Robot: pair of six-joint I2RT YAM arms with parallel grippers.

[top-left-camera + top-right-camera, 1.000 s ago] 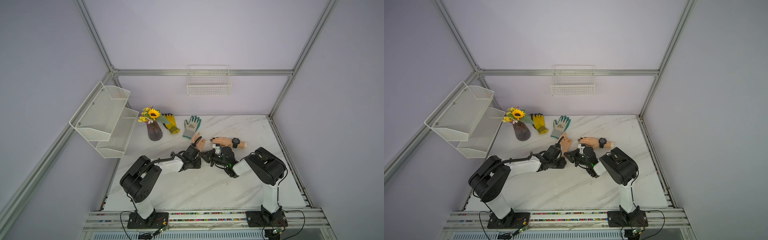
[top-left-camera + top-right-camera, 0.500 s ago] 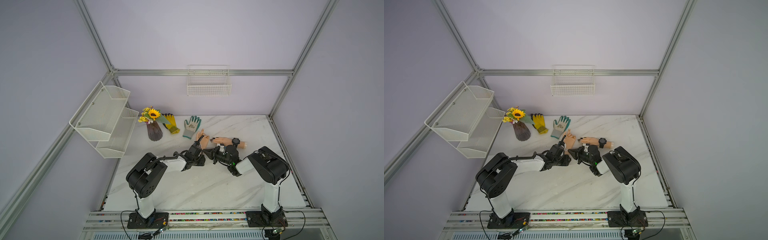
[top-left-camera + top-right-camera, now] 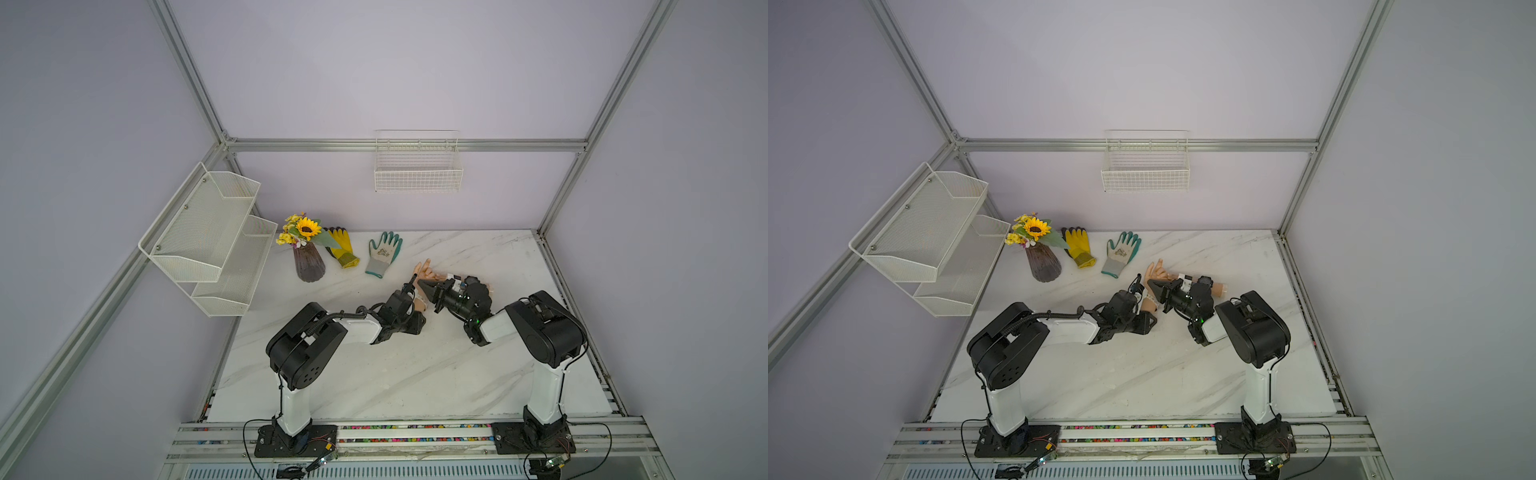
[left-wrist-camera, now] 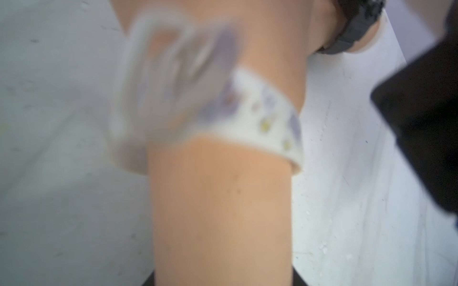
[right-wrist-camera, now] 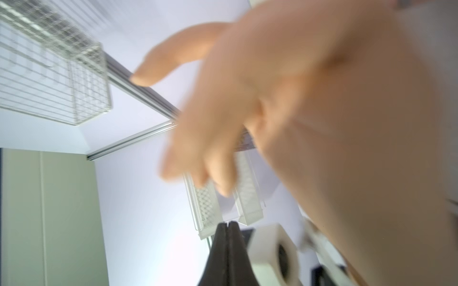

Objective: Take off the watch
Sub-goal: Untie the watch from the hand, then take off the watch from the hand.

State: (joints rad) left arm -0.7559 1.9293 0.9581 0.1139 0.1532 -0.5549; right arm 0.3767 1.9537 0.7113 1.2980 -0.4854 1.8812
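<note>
White watch [image 4: 270,116] on the mannequin arm [image 4: 220,210] your left gripper [image 3: 414,293] holds: hook its strap with your closed right gripper [image 5: 228,227].

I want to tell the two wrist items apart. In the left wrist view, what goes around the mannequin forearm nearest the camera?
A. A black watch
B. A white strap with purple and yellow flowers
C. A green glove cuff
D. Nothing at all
B: the white flowered strap wraps the near mannequin forearm, while the black watch sits on a second forearm behind it.
</note>
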